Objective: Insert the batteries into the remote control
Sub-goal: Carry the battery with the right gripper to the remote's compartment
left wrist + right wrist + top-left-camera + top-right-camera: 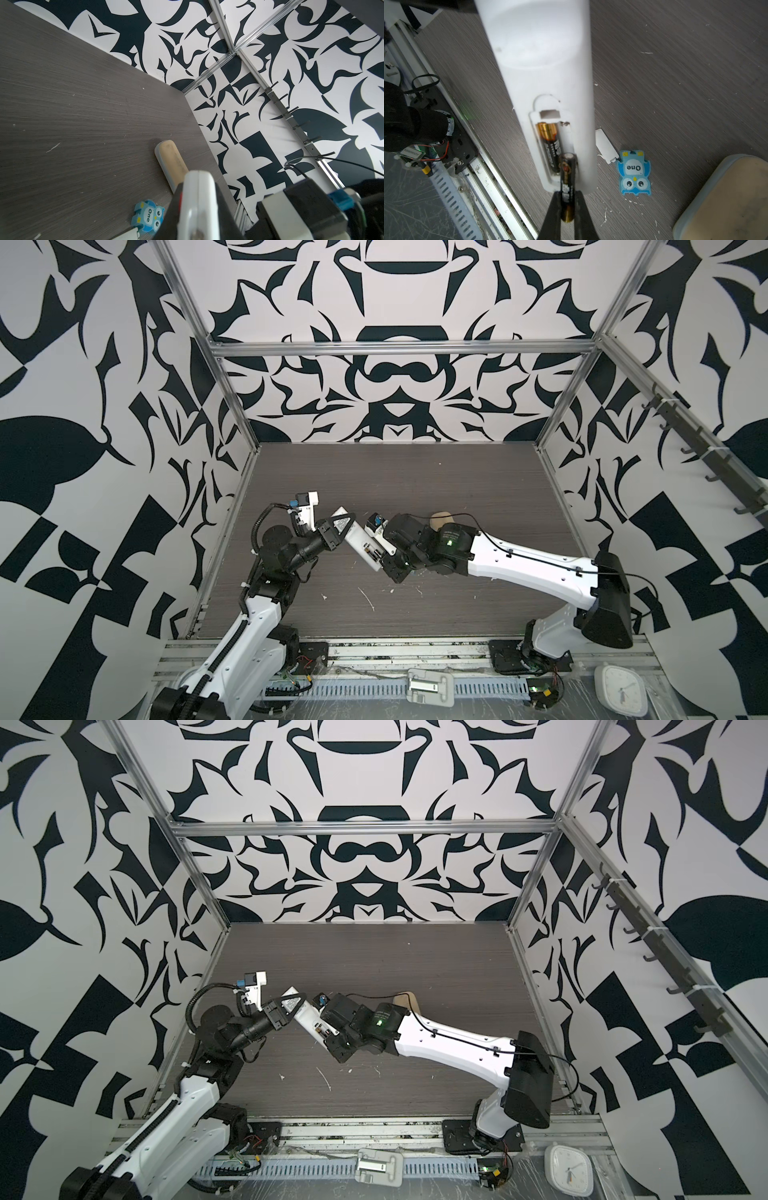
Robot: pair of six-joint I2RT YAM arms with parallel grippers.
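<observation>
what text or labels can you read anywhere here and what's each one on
"One": on the blue owl block, on the white patch on its front.
Print on the held battery and on the seated battery in the remote control: too blurred to read.
Sticker on the right arm's motor: too small.
Dial of the clock: too small.

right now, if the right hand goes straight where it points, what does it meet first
Likely the empty slot of the remote control; the battery it holds is nearly there, depth unclear.
</observation>
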